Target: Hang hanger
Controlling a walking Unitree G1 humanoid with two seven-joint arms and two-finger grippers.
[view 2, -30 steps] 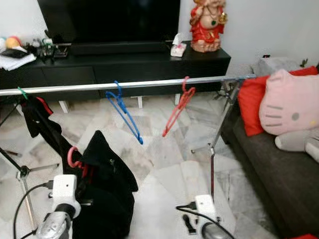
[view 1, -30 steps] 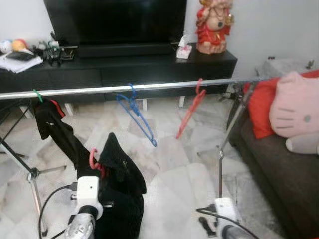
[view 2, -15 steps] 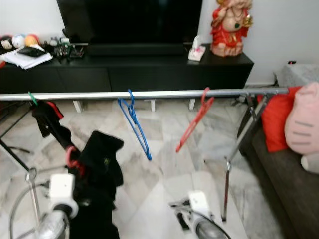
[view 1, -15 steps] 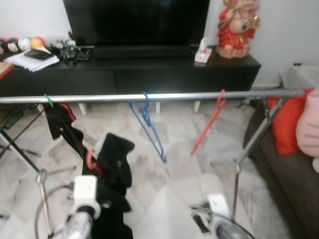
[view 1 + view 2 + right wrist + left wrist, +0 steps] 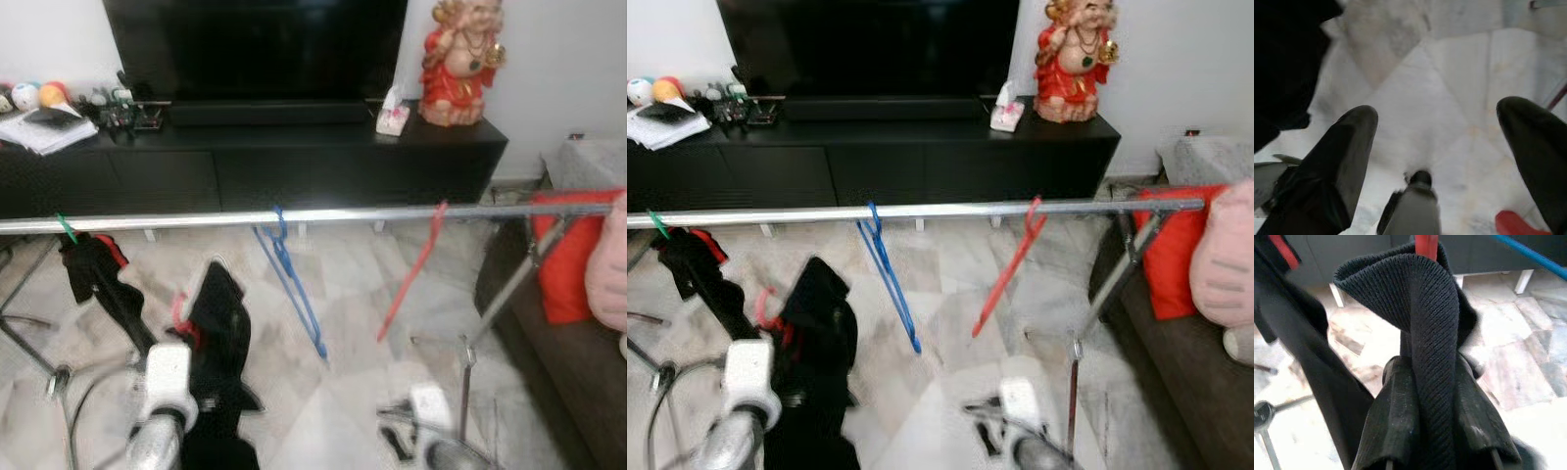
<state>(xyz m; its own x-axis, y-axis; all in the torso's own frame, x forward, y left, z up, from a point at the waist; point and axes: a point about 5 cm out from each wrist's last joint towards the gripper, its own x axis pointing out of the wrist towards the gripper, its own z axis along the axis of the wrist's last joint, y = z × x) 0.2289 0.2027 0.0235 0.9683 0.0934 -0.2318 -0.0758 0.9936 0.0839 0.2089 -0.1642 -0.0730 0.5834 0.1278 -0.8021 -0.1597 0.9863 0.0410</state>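
Low at the left end of the rail (image 5: 323,214), the left gripper (image 5: 1437,396) holds a red hanger (image 5: 182,315) draped in a black ribbed-knit garment (image 5: 223,323); its jaws are clamped on the hanger through the cloth. The hanger's hook curves upward, below the rail and not on it, and the garment's long axis hangs downward toward the marble floor (image 5: 353,294). The left arm rises from the lower edge of the head views, wrist pointing nearly level. The right gripper (image 5: 1437,147) sits low with its black fingers (image 5: 1339,152) spread wide apart over the pale floor, holding nothing. A blue hanger (image 5: 292,284) and another red hanger (image 5: 411,279), both thin and bare, hang slanted near the rail's middle, and a second dark garment (image 5: 98,279) hangs by a green hook (image 5: 65,227) at the rail's left end
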